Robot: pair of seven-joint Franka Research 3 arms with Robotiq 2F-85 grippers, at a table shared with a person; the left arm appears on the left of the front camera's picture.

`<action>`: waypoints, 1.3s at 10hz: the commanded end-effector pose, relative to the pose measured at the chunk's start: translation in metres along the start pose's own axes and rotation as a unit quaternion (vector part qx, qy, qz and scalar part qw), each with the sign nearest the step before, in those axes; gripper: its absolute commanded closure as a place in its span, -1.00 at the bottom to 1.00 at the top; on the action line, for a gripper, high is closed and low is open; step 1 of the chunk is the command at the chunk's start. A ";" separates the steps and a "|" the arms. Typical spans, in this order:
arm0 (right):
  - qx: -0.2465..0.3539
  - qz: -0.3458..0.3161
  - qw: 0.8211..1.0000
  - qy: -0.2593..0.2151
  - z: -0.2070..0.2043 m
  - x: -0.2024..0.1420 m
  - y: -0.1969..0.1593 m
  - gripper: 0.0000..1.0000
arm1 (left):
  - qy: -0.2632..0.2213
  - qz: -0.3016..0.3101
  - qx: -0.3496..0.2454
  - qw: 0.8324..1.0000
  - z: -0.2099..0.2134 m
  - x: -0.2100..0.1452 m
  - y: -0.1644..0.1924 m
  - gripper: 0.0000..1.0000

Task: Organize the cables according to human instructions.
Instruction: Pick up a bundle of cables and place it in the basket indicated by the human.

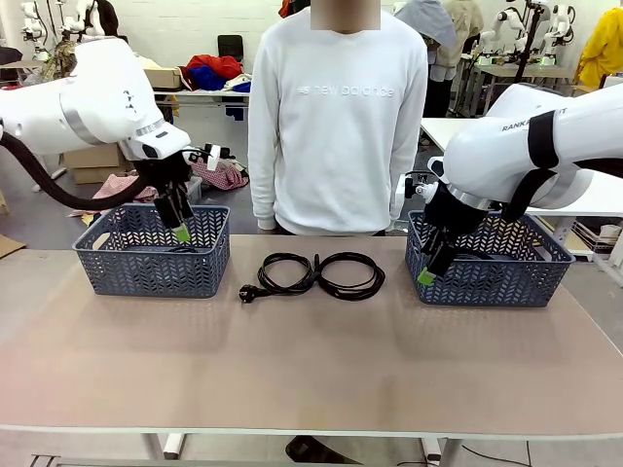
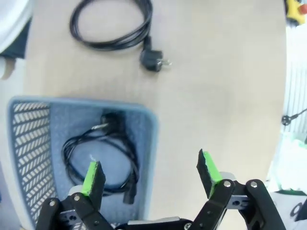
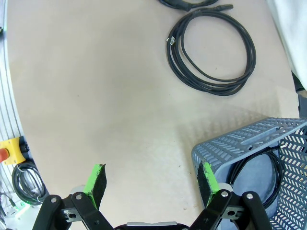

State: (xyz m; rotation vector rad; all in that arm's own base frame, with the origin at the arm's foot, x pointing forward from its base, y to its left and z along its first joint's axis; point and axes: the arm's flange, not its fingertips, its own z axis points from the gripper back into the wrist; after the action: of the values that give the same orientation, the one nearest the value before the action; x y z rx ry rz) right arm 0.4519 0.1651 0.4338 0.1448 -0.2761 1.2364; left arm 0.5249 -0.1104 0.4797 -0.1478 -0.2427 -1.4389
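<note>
Two coiled black cables lie side by side mid-table, the left cable (image 1: 263,272) with its plug toward the front, the right cable (image 1: 378,280) touching it. My left gripper (image 1: 180,229) hangs open over the left grey basket (image 1: 156,268), empty; the left wrist view has its gripper (image 2: 151,175) above the basket's corner (image 2: 148,143), with a coiled cable (image 2: 111,120) lying inside. My right gripper (image 1: 428,268) is open and empty at the front left corner of the right basket (image 1: 487,282). From the right wrist, the gripper (image 3: 151,184) straddles that corner (image 3: 225,148), a cable (image 3: 244,160) inside.
A person in a white sweatshirt (image 1: 336,117) stands at the far edge behind the cables, hands out of sight. The broad front half of the tan table (image 1: 311,370) is bare. A cable on the table (image 2: 110,45) and another (image 3: 216,90) lie ahead of each wrist.
</note>
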 end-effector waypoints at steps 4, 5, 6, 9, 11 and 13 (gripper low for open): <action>-0.003 0.002 1.000 0.002 0.001 0.002 -0.001 -1.00 | -0.072 -0.033 -0.020 0.997 -0.030 0.026 -0.088 -1.00; -0.003 0.002 1.000 0.002 0.001 0.002 -0.001 -1.00 | -0.071 -0.043 -0.028 0.996 -0.035 0.031 -0.101 -1.00; -0.003 0.002 1.000 0.002 0.001 0.002 -0.001 -1.00 | -0.070 -0.048 -0.037 0.996 -0.041 0.034 -0.109 -1.00; -0.003 0.002 1.000 0.002 0.001 0.002 -0.001 -1.00 | -0.062 -0.044 -0.053 0.996 -0.046 0.029 -0.112 -1.00; -0.003 0.002 1.000 0.002 0.001 0.002 -0.001 -1.00 | -0.053 -0.037 -0.045 0.997 -0.045 0.042 -0.114 -1.00; -0.003 0.002 1.000 0.002 0.001 0.002 -0.001 -1.00 | -0.053 -0.037 -0.045 0.997 -0.045 0.042 -0.114 -1.00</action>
State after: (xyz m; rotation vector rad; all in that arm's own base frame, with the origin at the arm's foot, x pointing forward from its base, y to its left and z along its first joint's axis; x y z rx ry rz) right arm 0.4519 0.1652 0.4338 0.1449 -0.2762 1.2365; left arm 0.4198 -0.1758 0.4401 -0.2956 -0.2699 -1.5190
